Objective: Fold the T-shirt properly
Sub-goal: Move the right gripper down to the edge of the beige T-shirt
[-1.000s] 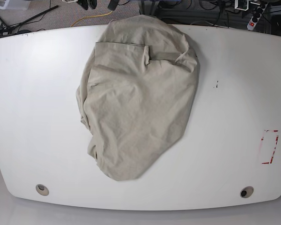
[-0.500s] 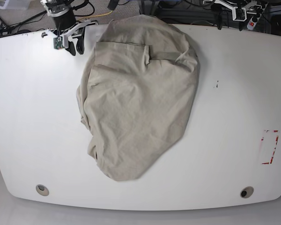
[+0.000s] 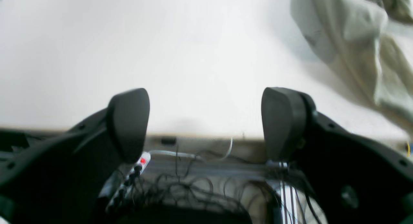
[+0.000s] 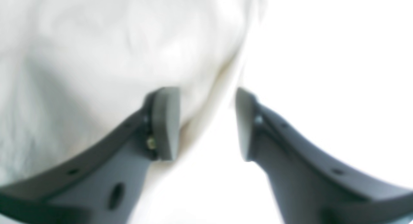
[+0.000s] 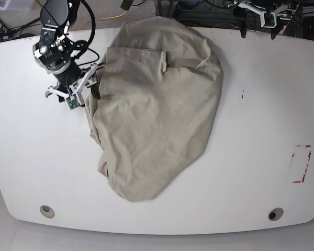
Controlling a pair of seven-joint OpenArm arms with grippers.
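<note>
on the left of the base view, the right gripper (image 5: pixel 91 83) is over the side edge of the t-shirt (image 5: pixel 154 112). its fingers are apart, with a gap between them, and they hold nothing yet. in the right wrist view one finger is over the cloth and the other is over the bare white table (image 5: pixel 26 151), so the shirt's edge runs through the gap. that view is blurry, so it is hard to say if the pads touch the cloth.

the t-shirt lies bunched in the middle of the table. its long way runs from the far edge down toward the near edge, leaning a bit to the left at the bottom.

on the right, the left gripper (image 5: pixel 259 23) is up at the far edge of the table, well apart from the shirt. its fingers are wide open and empty. in its own view the cloth lies off to one side of the fingers, not between them.

the right gripper is much nearer, so it looks ready to pinch the edge first.
</note>
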